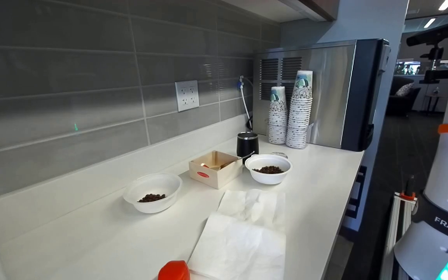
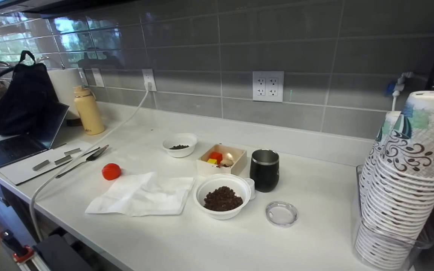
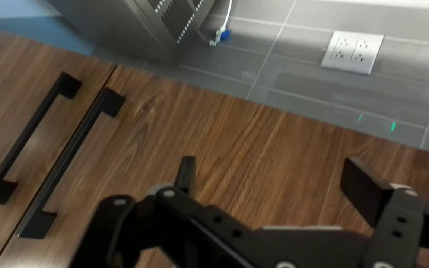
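Observation:
My gripper (image 3: pixel 268 163) shows only in the wrist view. Its fingers are wide apart with nothing between them. Brown wooden cabinet doors (image 3: pixel 237 141) fill the view behind it. In both exterior views a white bowl of dark round pieces (image 1: pixel 268 178) (image 2: pixel 222 215) stands near a black tumbler (image 1: pixel 247 144) (image 2: pixel 265 171). A second white bowl (image 1: pixel 150 183) (image 2: pixel 179 153) holds fewer pieces. Between them is a small wooden box (image 1: pixel 216 178) (image 2: pixel 210 169) with red and yellow blocks inside. A red round object (image 1: pixel 174 271) (image 2: pixel 111 171) lies beside white paper towels (image 1: pixel 243 241) (image 2: pixel 141 195).
Stacked paper cups (image 1: pixel 300 112) (image 2: pixel 409 195) stand by a steel machine (image 1: pixel 329 93). A clear lid (image 2: pixel 281 213) lies near the tumbler. A white cable (image 2: pixel 100 139), fork (image 2: pixel 83 162), yellow bottle (image 2: pixel 89 113), laptop (image 2: pixel 9 152) and backpack (image 2: pixel 25 101) are farther along. Black handles (image 3: pixel 67 156) stick out from the cabinet.

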Motion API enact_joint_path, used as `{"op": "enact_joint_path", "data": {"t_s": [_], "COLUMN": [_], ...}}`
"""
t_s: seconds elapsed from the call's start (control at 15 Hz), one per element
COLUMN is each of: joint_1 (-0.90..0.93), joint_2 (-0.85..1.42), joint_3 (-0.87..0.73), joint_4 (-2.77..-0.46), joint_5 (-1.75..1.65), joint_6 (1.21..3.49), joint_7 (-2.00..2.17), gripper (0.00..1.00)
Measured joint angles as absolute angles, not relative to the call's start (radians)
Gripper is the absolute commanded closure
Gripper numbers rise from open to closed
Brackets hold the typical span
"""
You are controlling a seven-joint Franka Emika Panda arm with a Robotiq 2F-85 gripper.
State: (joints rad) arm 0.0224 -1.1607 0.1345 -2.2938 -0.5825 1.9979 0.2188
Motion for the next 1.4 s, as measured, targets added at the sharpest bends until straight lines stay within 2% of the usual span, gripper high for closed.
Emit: {"op": "enact_joint_path", "data": {"t_s": [0.33,0.93,1.4], "joint_1": [-0.069,-0.317,-0.371], "joint_2": [-1.119,-1.094,-0.981], "joint_3": [0.049,-0.024,-0.116], "joint_4": [-2.292,-2.290,-2.269], "joint_5": [-0.607,-0.612,-0.604], "joint_6": [2.266,2.483,2.626], "joint_7": [0.189,0.185,0.153], "gripper": [0.00,0.00,0.00]}}
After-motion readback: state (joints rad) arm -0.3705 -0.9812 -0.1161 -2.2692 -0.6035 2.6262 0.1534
